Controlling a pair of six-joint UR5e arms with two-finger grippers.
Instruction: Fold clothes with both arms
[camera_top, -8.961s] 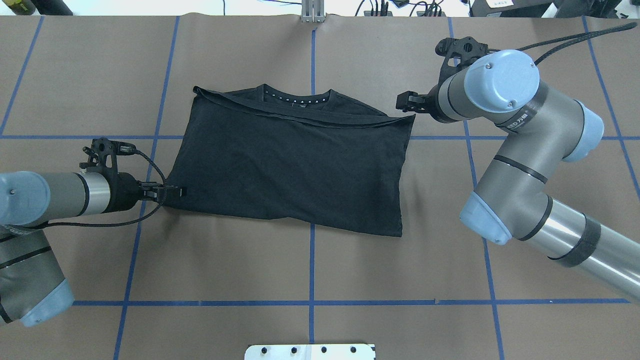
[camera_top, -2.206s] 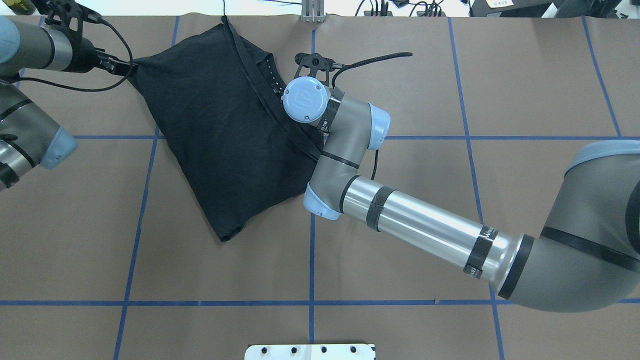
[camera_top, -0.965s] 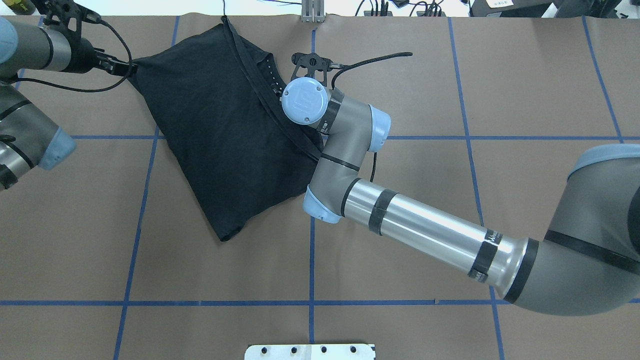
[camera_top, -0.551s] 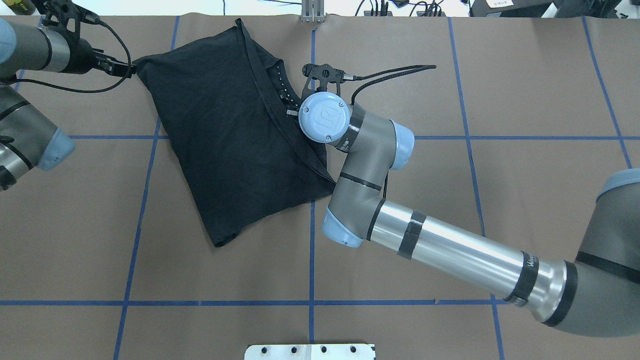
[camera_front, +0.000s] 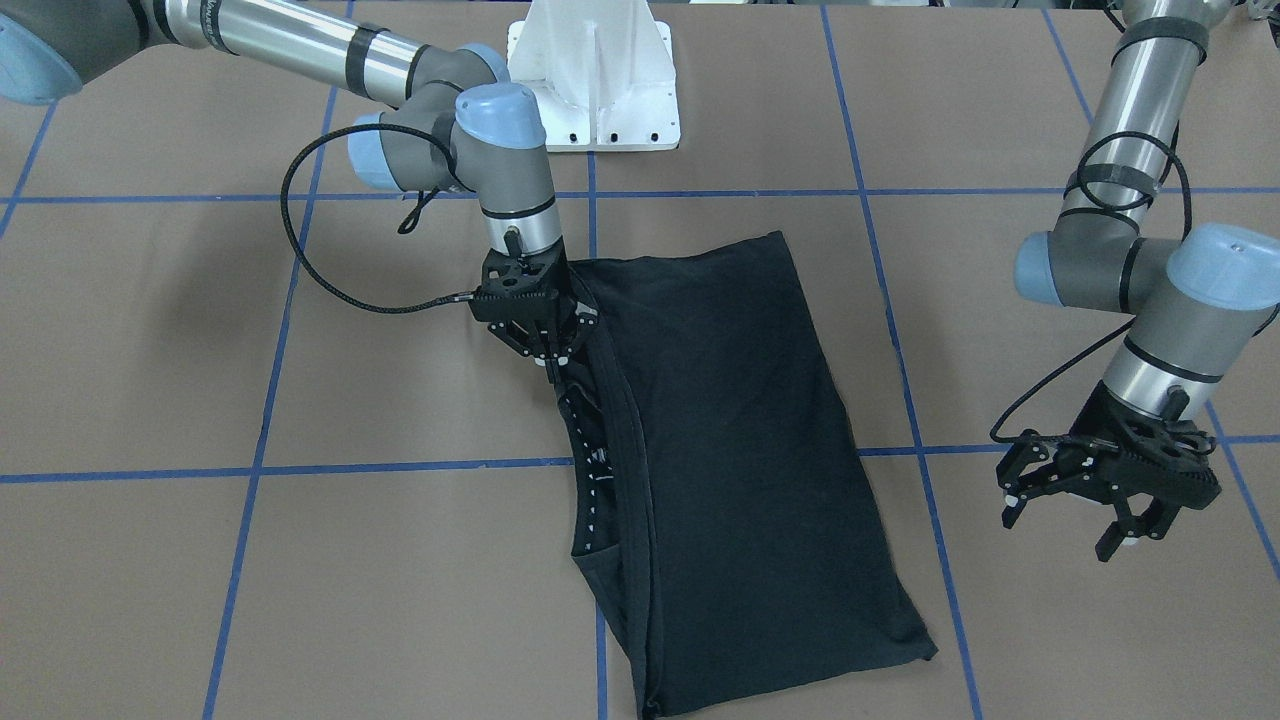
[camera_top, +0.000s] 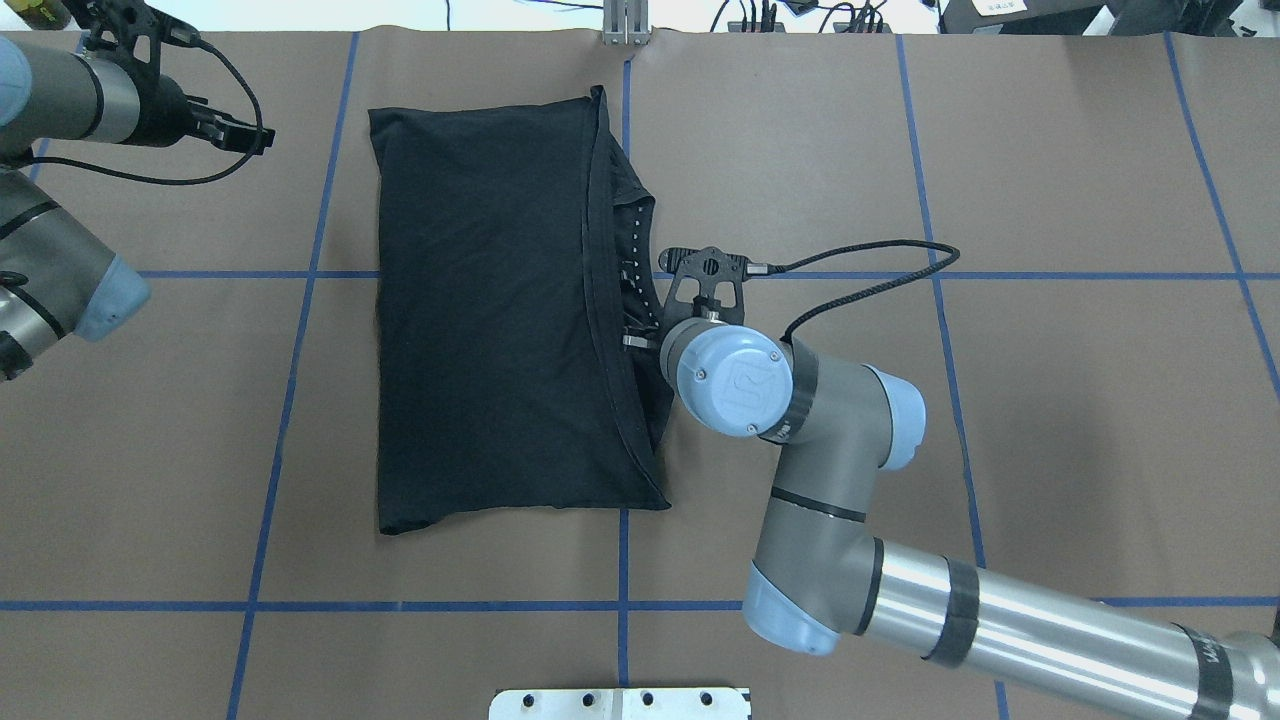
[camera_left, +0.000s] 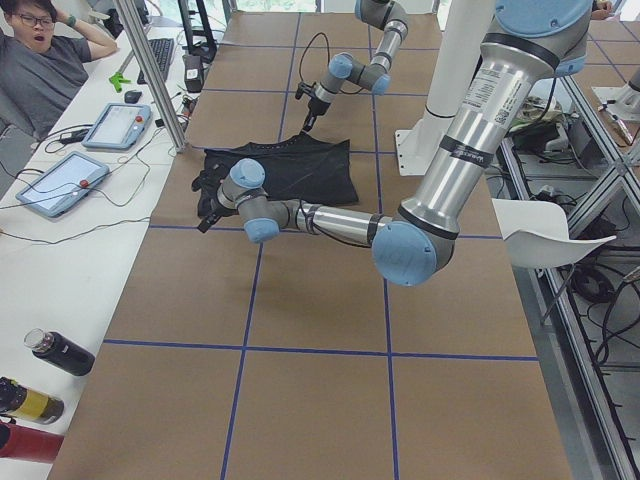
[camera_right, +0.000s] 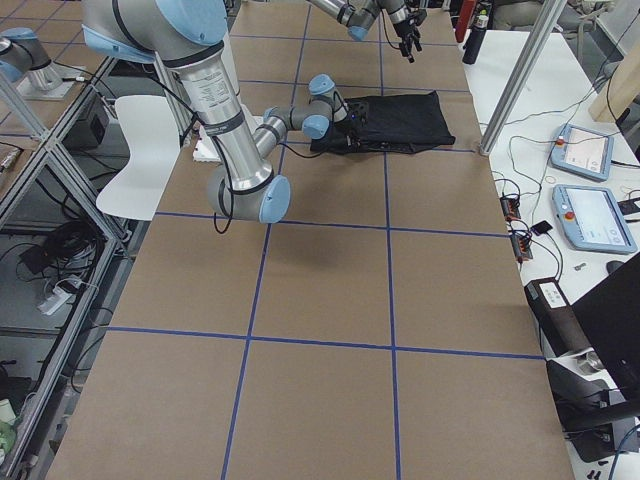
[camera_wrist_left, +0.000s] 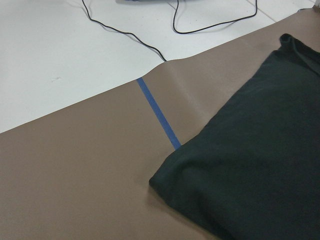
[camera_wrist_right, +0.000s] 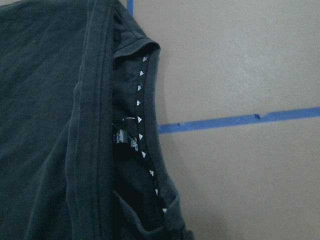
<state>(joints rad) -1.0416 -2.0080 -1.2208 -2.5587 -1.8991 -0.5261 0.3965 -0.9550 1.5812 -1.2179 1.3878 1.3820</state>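
Black T-shirt (camera_top: 480, 320) flat on table (camera_top: 1000, 150) — left gripper (camera_front: 1065, 522) wide-jawed, well apart; right gripper (camera_front: 556, 350) at collar (camera_wrist_right: 142, 131), jaws closed on it.

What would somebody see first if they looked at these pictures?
A black T-shirt lies folded into a long shape in the middle of the brown table with blue lines. The right gripper is down at its collar, while the left gripper hangs open off to the side, apart from the cloth.
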